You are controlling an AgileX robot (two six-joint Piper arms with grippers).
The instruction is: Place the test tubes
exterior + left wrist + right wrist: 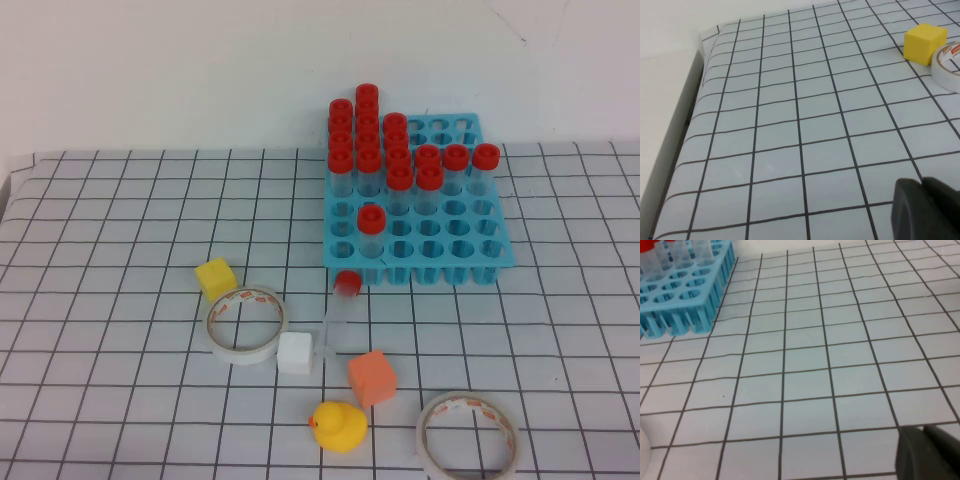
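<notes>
A blue test tube rack (470, 262) stands at the back middle of the gridded table, with several red-capped tubes (400, 160) upright in it. One more red-capped tube (340, 305) lies flat on the table just in front of the rack. Neither arm shows in the high view. In the left wrist view my left gripper (921, 184) hovers over bare grid, fingers pressed together and holding nothing. In the right wrist view my right gripper (921, 431) is likewise shut and empty, with the rack (700, 305) some way off.
A yellow cube (215, 277), a tape roll (246, 322), a white cube (295, 353), an orange cube (372, 377), a yellow rubber duck (338, 426) and a second tape roll (468, 436) lie in front of the rack. The table's left edge (695, 90) drops off.
</notes>
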